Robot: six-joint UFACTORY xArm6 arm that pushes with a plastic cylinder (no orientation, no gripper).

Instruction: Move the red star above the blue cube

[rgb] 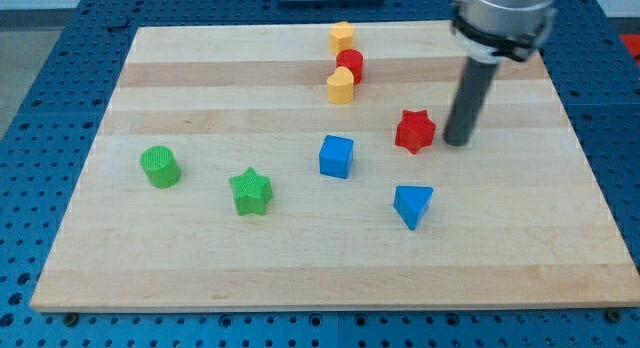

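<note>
The red star (414, 130) lies on the wooden board (200, 88), right of centre. The blue cube (337, 156) sits to its left and a little lower in the view. My tip (457, 142) rests on the board just to the right of the red star, a small gap apart from it. The dark rod rises from there to the arm at the view's top right.
A blue triangular block (412, 205) lies below the red star. A green star (251, 191) and a green cylinder (160, 167) lie at the left. Near the top, a yellow block (342, 36), a red cylinder (349, 63) and another yellow block (341, 86) stand in a column.
</note>
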